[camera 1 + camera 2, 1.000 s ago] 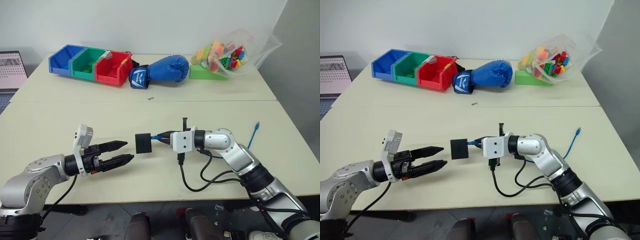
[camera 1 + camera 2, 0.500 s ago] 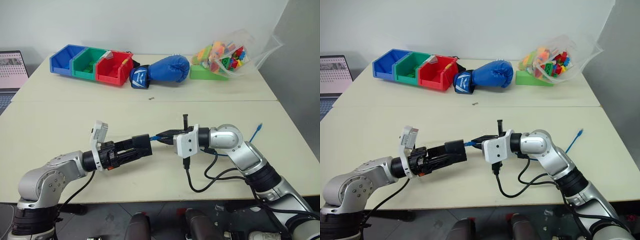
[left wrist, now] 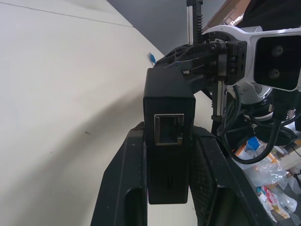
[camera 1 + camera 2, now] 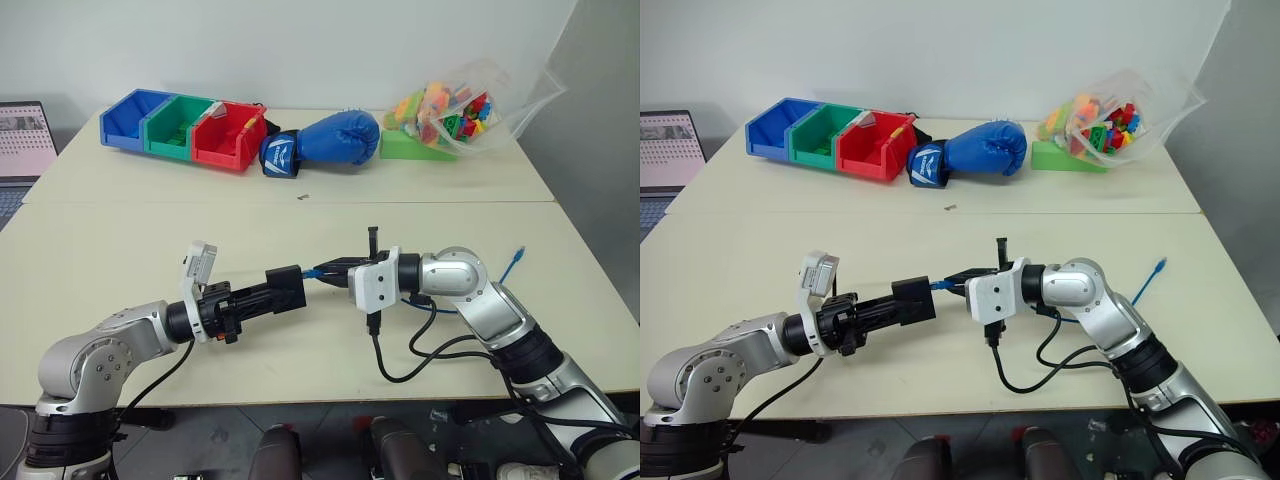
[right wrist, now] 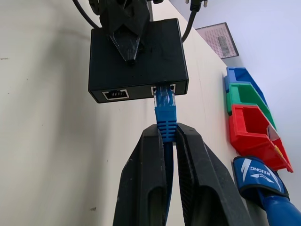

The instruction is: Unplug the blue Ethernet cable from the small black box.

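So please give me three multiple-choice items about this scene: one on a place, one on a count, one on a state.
1. The blue boxing glove lies where?
A. beside the red plastic bin
B. inside the green bin
C. on the laptop

2. How many ports show on the small matte-black box?
A. one
B. two
C. four

3. The thin blue Ethernet cable is:
A. lying free
B. still plugged in
C. cut

Answers: 1 A, the glove touches the red bin's side; 2 B, right wrist view shows two; 3 B, its plug sits in the box, pinched by the right hand, with the left hand clamping the box.
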Controlling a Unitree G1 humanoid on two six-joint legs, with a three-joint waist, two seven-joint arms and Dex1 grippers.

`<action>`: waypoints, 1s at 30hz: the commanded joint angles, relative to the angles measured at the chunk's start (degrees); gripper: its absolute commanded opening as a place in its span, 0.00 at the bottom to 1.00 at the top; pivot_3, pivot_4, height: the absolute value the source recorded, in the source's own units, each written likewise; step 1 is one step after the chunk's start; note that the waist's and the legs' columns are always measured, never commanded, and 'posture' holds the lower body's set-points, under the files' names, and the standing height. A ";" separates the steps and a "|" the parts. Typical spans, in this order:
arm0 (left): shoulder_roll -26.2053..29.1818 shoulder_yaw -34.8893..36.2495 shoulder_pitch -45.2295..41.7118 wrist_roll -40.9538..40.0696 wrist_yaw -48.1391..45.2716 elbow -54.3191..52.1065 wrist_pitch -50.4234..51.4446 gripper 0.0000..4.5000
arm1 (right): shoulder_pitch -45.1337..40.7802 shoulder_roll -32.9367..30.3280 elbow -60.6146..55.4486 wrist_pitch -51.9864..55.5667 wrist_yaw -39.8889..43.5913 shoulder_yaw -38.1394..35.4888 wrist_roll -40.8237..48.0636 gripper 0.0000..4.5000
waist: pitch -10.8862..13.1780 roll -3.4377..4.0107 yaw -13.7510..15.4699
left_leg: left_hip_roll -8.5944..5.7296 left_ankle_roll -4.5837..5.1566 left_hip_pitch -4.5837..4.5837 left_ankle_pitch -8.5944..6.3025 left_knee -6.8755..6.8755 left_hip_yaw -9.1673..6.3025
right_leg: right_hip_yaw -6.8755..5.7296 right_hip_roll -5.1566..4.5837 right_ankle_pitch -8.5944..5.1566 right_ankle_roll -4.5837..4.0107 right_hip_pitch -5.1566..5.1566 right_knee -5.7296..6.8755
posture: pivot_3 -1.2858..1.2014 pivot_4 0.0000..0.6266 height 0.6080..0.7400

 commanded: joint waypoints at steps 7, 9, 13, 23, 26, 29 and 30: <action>1.53 -0.05 -0.04 0.53 -2.15 -0.47 -0.96 0.18 | 0.90 -3.66 -12.90 11.70 8.90 -2.19 8.59 0.42 | 0.00 0.00 0.13 | 0.00 0.00 -0.01 0.00 0.00 -0.02 | -0.01 0.00 0.00 0.00 0.00 0.00 | 0.52 0.24 1.00; 2.67 -0.87 0.07 1.66 -3.82 -0.59 -1.86 0.18 | 1.84 -5.15 -16.17 19.81 10.90 -3.68 13.63 0.52 | 0.00 0.00 0.19 | 0.00 0.00 0.00 0.00 0.01 -0.06 | -0.01 -0.01 0.00 0.00 0.04 -0.02 | 0.52 0.24 1.00; 5.37 -3.08 0.92 4.80 -8.60 -1.90 -5.21 0.18 | 3.32 -5.30 -21.86 40.27 10.61 -9.18 28.68 0.63 | 0.01 0.01 0.33 | -0.01 0.00 0.01 0.00 0.01 -0.06 | 0.00 -0.02 0.00 0.00 0.04 -0.03 | 0.52 0.24 1.00; 7.68 -6.00 0.48 10.15 -15.58 -2.93 -13.46 0.18 | 5.57 1.73 -20.89 64.11 1.47 -15.33 46.50 0.63 | 0.02 0.03 0.25 | 0.00 0.01 0.00 -0.01 -0.01 -0.07 | 0.00 -0.01 -0.02 -0.02 0.02 -0.04 | 0.52 0.24 1.00; 7.95 -5.90 0.20 10.13 -16.34 -3.20 -13.81 0.18 | 5.27 3.12 -18.92 65.04 0.44 -14.81 47.08 0.63 | 0.02 0.04 0.12 | 0.00 0.01 -0.02 -0.01 -0.02 -0.07 | 0.00 0.00 -0.02 -0.02 0.01 -0.04 | 0.52 0.24 1.00; 8.13 -5.59 -0.17 9.70 -16.72 -3.46 -13.58 0.18 | 4.86 3.70 -16.88 64.92 0.77 -13.56 47.09 0.63 | 0.02 0.04 -0.05 | 0.00 0.01 -0.02 -0.01 -0.02 -0.06 | -0.02 0.00 -0.03 -0.02 0.00 -0.05 | 0.52 0.24 1.00; 8.20 -5.56 -0.22 9.63 -16.84 -3.51 -13.54 0.18 | 4.76 3.76 -16.41 64.74 1.00 -13.18 46.96 0.63 | 0.02 0.04 -0.08 | 0.00 0.02 -0.02 -0.01 -0.02 -0.06 | -0.02 0.00 -0.03 -0.02 0.00 -0.05 | 0.52 0.24 1.00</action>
